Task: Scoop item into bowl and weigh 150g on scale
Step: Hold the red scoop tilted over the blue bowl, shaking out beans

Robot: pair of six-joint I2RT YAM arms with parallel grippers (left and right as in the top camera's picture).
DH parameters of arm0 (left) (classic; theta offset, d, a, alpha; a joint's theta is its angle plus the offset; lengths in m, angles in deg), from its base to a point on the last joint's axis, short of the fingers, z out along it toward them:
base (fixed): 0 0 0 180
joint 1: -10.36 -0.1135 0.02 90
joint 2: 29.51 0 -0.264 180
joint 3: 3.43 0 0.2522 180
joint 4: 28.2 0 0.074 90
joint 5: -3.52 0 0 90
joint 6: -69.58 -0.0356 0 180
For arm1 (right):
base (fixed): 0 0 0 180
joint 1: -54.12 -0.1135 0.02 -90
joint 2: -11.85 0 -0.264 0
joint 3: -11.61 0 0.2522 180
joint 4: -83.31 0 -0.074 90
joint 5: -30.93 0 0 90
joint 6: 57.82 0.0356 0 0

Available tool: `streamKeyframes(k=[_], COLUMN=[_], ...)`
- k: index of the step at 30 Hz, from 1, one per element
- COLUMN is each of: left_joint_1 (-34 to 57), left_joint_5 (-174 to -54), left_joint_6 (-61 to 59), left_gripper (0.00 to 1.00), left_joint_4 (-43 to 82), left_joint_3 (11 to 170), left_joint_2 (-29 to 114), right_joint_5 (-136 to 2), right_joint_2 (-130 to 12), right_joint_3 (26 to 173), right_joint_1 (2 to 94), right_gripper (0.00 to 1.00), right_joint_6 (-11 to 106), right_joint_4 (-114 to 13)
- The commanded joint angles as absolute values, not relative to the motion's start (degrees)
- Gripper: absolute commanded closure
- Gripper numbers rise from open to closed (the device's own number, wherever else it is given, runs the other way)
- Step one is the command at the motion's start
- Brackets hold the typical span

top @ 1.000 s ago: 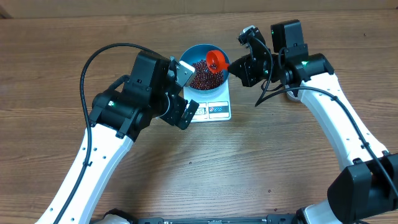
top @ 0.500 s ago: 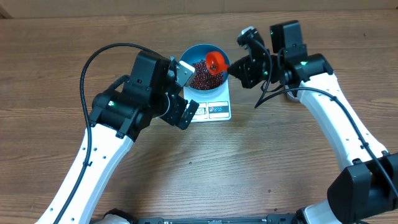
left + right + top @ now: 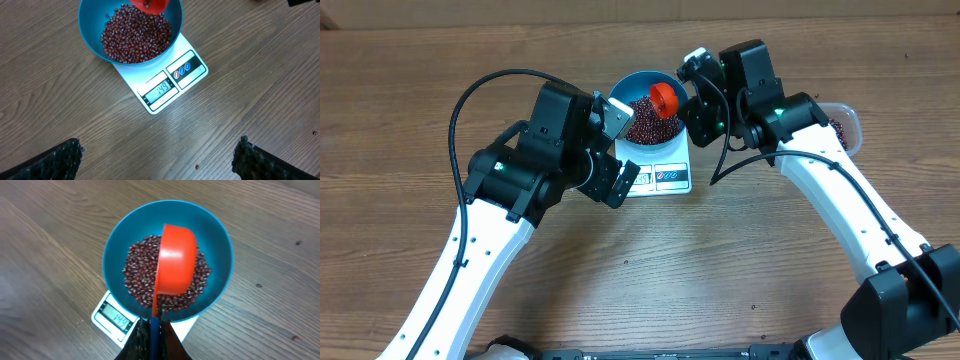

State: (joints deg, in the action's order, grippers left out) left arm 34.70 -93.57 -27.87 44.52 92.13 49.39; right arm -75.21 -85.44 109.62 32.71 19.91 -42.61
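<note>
The blue bowl (image 3: 632, 82) sits on the white scale (image 3: 668, 178), holding a heap of red-brown beans (image 3: 645, 125). The scale's display (image 3: 159, 90) reads 149. An orange scoop (image 3: 175, 262) hangs tipped on its side over the beans (image 3: 137, 277), inside the bowl's rim (image 3: 220, 240). My right gripper (image 3: 155, 340) is shut on the scoop's thin blue-and-orange handle, just right of the bowl in the overhead view. My left gripper (image 3: 157, 160) is open over bare wood in front of the scale (image 3: 192, 70), with nothing between its fingers (image 3: 60, 160).
A clear plastic tub (image 3: 846, 125) with beans peeks out behind my right arm at the far right. A stray bean (image 3: 196, 166) lies on the wood near my left gripper. Black cables loop above both arms.
My right arm has swung left and the scoop has shifted slightly over the bowl, uncovering the clear tub behind it. The left arm has not moved.
</note>
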Motion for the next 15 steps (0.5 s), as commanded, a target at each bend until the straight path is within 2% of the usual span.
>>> streamKeyframes(k=[1, 7, 15], left_joint_1=[34.8, 34.7, 34.8], left_joint_5=[-93.6, -93.6, -93.6], left_joint_6=[-27.3, -27.3, -27.3], left_gripper=[0.0, 0.0, 0.0], left_joint_4=[44.5, 44.5, 44.5], left_joint_3=[92.5, 92.5, 92.5], left_joint_2=[49.6, 49.6, 49.6], right_joint_5=[-79.3, -83.1, -96.0], right_joint_2=[-85.4, -85.4, -85.4], right_joint_3=[110.6, 110.6, 110.6], right_joint_1=[32.9, 34.3, 41.3], right_gripper=[0.96, 0.96, 0.96], right_joint_6=[20.2, 20.4, 21.7], right_joint_4=[-42.8, -42.7, -42.1])
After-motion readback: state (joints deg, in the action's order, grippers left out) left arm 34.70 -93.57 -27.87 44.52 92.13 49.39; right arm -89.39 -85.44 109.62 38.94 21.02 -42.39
